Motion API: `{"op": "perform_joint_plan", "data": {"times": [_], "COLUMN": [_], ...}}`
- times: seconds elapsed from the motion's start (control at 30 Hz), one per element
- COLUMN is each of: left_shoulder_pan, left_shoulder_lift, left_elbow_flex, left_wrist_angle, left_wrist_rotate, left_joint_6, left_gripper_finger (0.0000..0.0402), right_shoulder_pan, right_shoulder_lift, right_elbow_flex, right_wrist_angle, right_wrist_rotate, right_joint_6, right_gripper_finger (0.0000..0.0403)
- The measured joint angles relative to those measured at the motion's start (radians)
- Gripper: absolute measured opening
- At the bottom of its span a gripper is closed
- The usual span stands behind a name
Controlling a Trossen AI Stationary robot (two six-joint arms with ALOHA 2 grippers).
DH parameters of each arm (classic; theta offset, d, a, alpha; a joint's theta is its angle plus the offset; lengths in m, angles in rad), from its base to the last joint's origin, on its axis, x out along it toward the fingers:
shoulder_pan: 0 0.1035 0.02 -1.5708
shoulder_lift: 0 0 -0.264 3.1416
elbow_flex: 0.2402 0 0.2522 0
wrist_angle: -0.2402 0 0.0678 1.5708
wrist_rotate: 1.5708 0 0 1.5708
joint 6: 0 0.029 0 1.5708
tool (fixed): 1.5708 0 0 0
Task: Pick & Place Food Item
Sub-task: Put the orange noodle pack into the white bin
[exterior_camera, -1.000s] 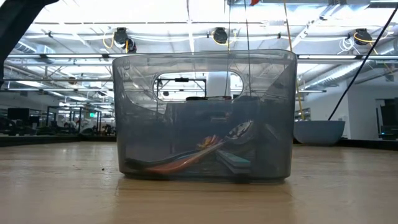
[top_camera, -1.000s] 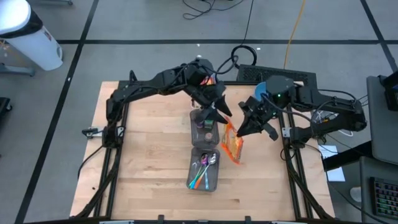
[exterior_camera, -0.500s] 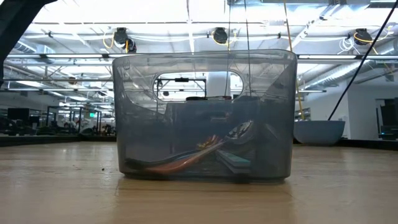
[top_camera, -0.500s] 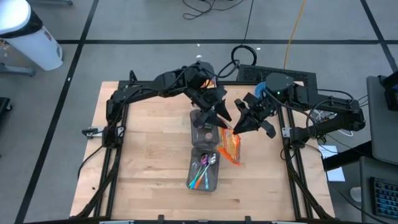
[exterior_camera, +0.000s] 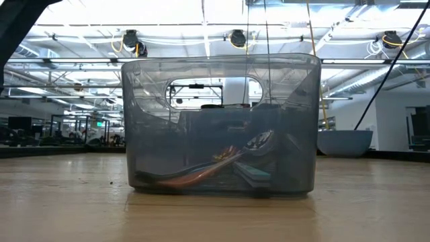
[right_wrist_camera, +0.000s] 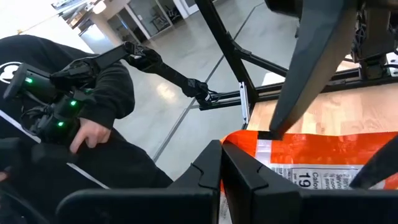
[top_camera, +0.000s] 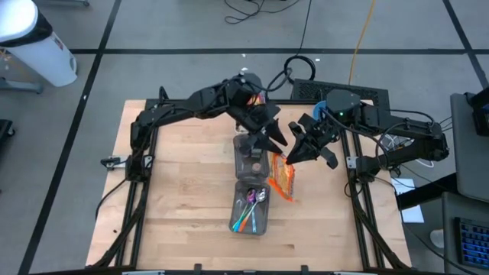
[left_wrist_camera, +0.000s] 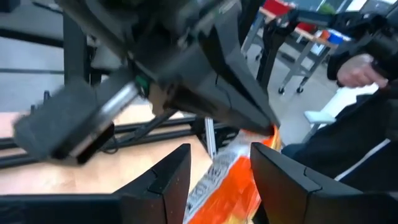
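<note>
Two arms over the wooden table (top_camera: 183, 198), two clear plastic bins in a line down the middle, and one orange snack bag (top_camera: 283, 176) in play. The right gripper (top_camera: 291, 157) has its fingers pinched tight on the top corner of that bag, and the right wrist view shows the orange foil with white printed panel sitting right at the fingertips, the two dark fingers pressed together with the bag's edge caught between them. The left gripper (top_camera: 273, 140) is right there too, its fingers parted with a clear gap between them; in the left wrist view the orange bag (left_wrist_camera: 224, 180) shows in that gap, between the two fingers but not yet clamped by them, with the other arm's gripper (left_wrist_camera: 261, 121) meeting the bag's upper corner just beyond. So the bag hangs from the right gripper's pinch, just beside the farther bin (top_camera: 248, 153), its lower end well above the table. The farther bin lies directly under the left fingers and holds something small and dark that I cannot make out. The nearer bin carries the cutlery: a metal spoon bowl and a few coloured handles, blue, pink and orange, seen again through its wall (exterior_camera: 218, 121) in the low view. In the wrist views one person in dark clothing stands beyond the table edge, a hand (right_wrist_camera: 93, 134) on a lit controller.
</note>
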Motion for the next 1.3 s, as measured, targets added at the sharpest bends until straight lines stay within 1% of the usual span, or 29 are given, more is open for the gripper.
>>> {"op": "perform_joint_plan", "data": {"times": [0.2,0.37,0.47,0.7,0.77,0.9,0.97,1.03,1.3], "left_shoulder_pan": [0.01,0.01,0.008,-0.001,-0.001,-0.001,0.0,0.0,0.0], "left_shoulder_lift": [0.0,0.0,0.0,0.0,0.0,0.0,0.0,0.0,0.0], "left_elbow_flex": [0.0,0.0,0.0,0.0,0.0,0.0,0.0,0.0,0.0], "left_wrist_angle": [0.072,0.07,0.069,0.059,0.023,-0.055,-0.074,-0.078,-0.075], "left_wrist_rotate": [0.028,0.073,0.08,0.078,0.074,0.023,0.017,0.015,0.0], "left_joint_6": [-0.048,-0.056,-0.061,-0.012,0.017,0.075,0.09,0.093,0.115], "left_gripper_finger": [0.017,0.017,0.017,0.017,0.017,0.017,0.017,0.017,0.0166], "right_shoulder_pan": [0.002,0.002,0.002,-0.019,-0.025,-0.034,-0.039,-0.041,-0.041], "right_shoulder_lift": [0.0,0.0,0.0,0.0,0.0,0.0,0.0,0.0,0.0], "right_elbow_flex": [0.0,0.0,0.0,0.0,0.0,0.0,0.0,0.0,0.0], "right_wrist_angle": [-0.01,-0.027,-0.026,-0.012,-0.003,0.012,0.012,0.012,0.012], "right_wrist_rotate": [0.001,0.001,0.002,0.003,0.002,0.002,-0.006,-0.02,-0.021], "right_joint_6": [0.0,-0.002,-0.008,-0.026,-0.026,-0.026,-0.026,-0.026,-0.026], "right_gripper_finger": [0.0,0.0,0.0,0.0,0.0,0.0,0.0,0.0,0.0]}}
